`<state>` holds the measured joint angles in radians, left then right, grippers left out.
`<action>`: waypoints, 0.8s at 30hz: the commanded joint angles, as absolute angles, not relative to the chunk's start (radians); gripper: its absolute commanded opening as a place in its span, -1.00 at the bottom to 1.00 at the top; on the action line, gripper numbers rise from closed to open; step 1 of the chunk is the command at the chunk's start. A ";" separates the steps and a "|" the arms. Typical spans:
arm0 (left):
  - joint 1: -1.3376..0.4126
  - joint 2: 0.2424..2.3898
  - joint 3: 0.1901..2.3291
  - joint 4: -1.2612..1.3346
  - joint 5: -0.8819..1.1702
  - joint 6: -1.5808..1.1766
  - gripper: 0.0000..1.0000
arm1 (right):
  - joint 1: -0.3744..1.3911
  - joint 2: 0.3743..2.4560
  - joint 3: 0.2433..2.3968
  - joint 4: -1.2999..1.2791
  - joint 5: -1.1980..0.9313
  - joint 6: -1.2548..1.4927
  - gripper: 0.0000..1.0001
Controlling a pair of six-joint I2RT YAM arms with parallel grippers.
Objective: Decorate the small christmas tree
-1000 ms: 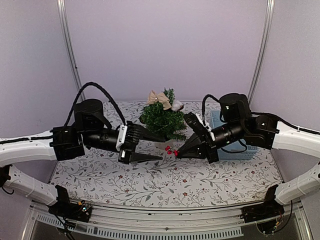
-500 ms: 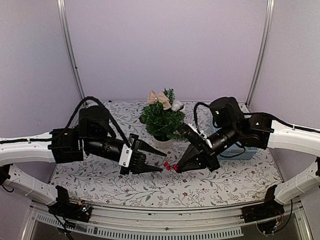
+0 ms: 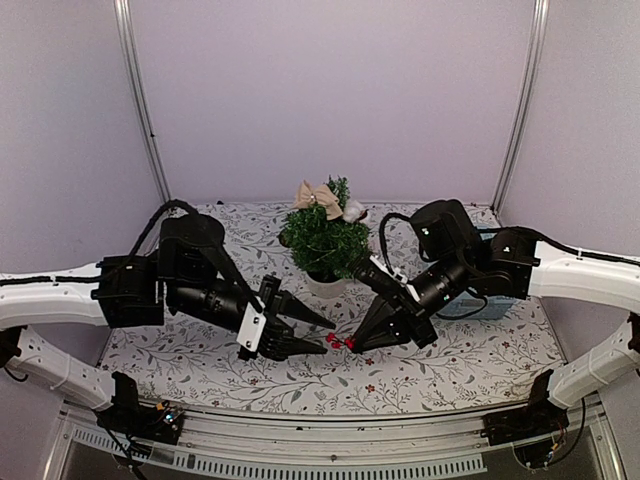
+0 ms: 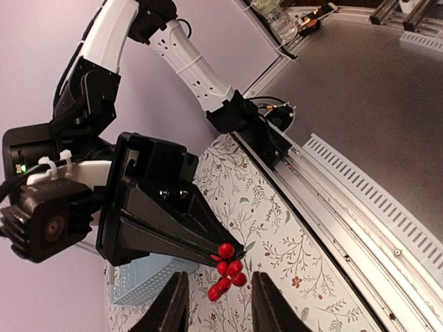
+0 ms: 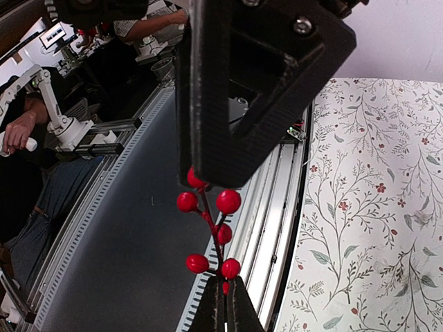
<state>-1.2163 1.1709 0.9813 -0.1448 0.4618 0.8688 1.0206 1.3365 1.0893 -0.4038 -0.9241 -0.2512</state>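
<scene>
The small christmas tree [image 3: 325,238] stands in a white pot [image 3: 326,286] at the back middle of the table, with a beige bow [image 3: 318,195] near its top. My right gripper [image 3: 352,346] is shut on the stem of a red berry sprig [image 5: 210,223], held in front of the tree above the floral cloth. In the right wrist view the right gripper [image 5: 225,290] pinches the stem's lower end. My left gripper [image 4: 218,304] is open, one finger on each side of the berry sprig [image 4: 227,271], with a gap on both sides.
A light blue basket [image 4: 135,280] sits at the right behind the right arm. A silver ornament [image 3: 354,210] hangs on the tree's right side. The floral tablecloth [image 3: 200,350] ends at a metal rail [image 3: 330,440] along the near edge.
Both grippers have come down and toward the near edge, away from the tree, with the sprig still in the right one. The left jaws have narrowed around the berries.
</scene>
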 commanded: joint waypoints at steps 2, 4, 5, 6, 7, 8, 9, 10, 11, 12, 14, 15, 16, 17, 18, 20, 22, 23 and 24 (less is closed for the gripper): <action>-1.253 1.200 1.024 -0.171 0.455 0.887 -0.40 | 1.028 1.347 1.114 -0.412 -0.941 -0.250 -1.00; -1.258 1.209 1.028 -0.172 0.444 0.892 -0.44 | 1.028 1.351 1.125 -0.428 -0.936 -0.259 -1.00; -1.259 1.213 1.029 -0.175 0.441 0.894 -0.46 | 1.031 1.355 1.127 -0.434 -0.935 -0.264 -1.00; -1.259 1.216 1.030 -0.179 0.437 0.896 -0.48 | 1.033 1.357 1.129 -0.440 -0.934 -0.266 -1.00; -1.259 1.219 1.032 -0.184 0.433 0.899 -0.50 | 1.034 1.357 1.130 -0.442 -0.934 -0.270 -1.00; -1.259 1.219 1.034 -0.189 0.429 0.901 -0.51 | 1.037 1.359 1.129 -0.445 -0.934 -0.270 -1.00; -1.259 1.220 1.034 -0.193 0.426 0.904 -0.53 | 1.040 1.360 1.129 -0.448 -0.935 -0.271 -1.00; -1.259 1.217 1.033 -0.193 0.422 0.905 -0.54 | 1.040 1.361 1.130 -0.448 -0.937 -0.273 -1.00; -1.258 1.215 1.029 -0.195 0.417 0.908 -0.55 | 1.040 1.361 1.128 -0.446 -0.939 -0.274 -1.00; -1.258 1.214 1.027 -0.193 0.415 0.909 -0.57 | 1.041 1.361 1.128 -0.443 -0.940 -0.274 -1.00; -1.258 1.212 1.025 -0.189 0.406 0.911 -0.63 | 1.040 1.364 1.130 -0.442 -0.943 -0.277 -1.00; -1.258 1.212 1.023 -0.187 0.405 0.908 -0.66 | 1.041 1.366 1.133 -0.444 -0.946 -0.278 -1.00; -1.259 1.212 1.022 -0.185 0.402 0.904 -0.70 | 1.041 1.369 1.136 -0.445 -0.948 -0.280 -1.00; -1.258 1.211 1.022 -0.182 0.396 0.897 -0.76 | 1.040 1.371 1.138 -0.445 -0.948 -0.281 -1.00; -1.259 1.210 1.022 -0.180 0.392 0.891 -0.85 | 1.040 1.371 1.138 -0.445 -0.947 -0.282 -1.00; -1.259 1.203 1.022 -0.176 0.388 0.877 -0.98 | 1.040 1.370 1.135 -0.443 -0.941 -0.285 -1.00; -1.258 1.191 1.013 -0.159 0.395 0.859 -1.00 | 1.040 1.367 1.132 -0.440 -0.932 -0.287 -1.00; -1.259 1.185 1.007 -0.144 0.398 0.852 -1.00 | 1.040 1.367 1.133 -0.440 -0.925 -0.288 -1.00; -1.258 1.179 1.002 -0.138 0.399 0.847 -1.00 | 1.040 1.366 1.134 -0.440 -0.917 -0.290 -1.00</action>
<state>-1.2446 1.2110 1.0046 -0.1795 0.4015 0.8818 1.0340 1.3628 1.1076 -0.4335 -0.9295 -0.2749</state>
